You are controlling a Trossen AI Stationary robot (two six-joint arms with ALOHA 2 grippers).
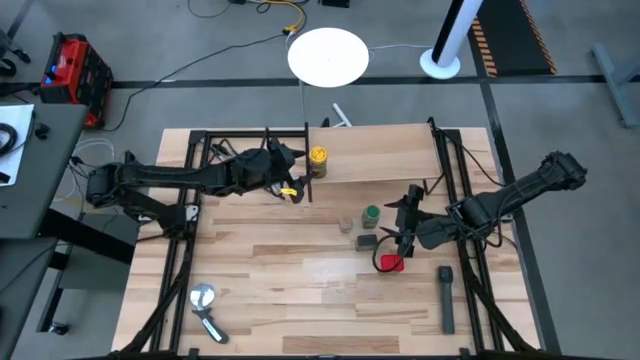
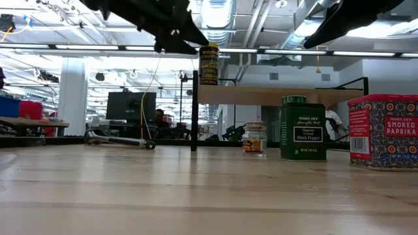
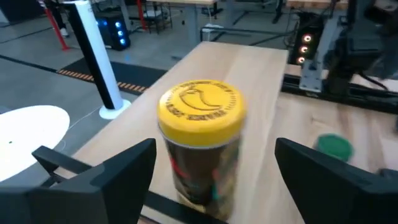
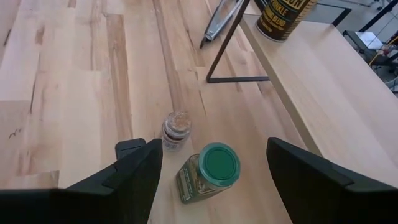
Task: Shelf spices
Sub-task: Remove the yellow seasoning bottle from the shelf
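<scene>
left claw point(image 1: 292, 172): fingers apart, just beside yellow jar point(image 1: 318, 160)
yellow jar: upright on shelf point(image 1: 400, 152), near its left end
clear-tan jar point(image 1: 346, 222), green-lidded jar point(image 1: 371, 215), grey tin point(image 1: 367, 241): on bench point(image 1: 290, 280), below shelf
right claw point(image 1: 405, 232): fingers apart, over bench, beside red tin point(image 1: 390, 263)

Bright, even light falls from long ceiling tubes, which show in the low view above the raised pale wooden shelf point(image 2: 274, 95). Under that shelf the room behind glows washed-out. The slatted wooden surface point(image 1: 300, 270) carries only soft, faint shadows. Motion blur smears the yellow-lidded round jar point(image 3: 202, 146) and the green lid behind it. The nearest boards in the low view lie out of focus.
</scene>
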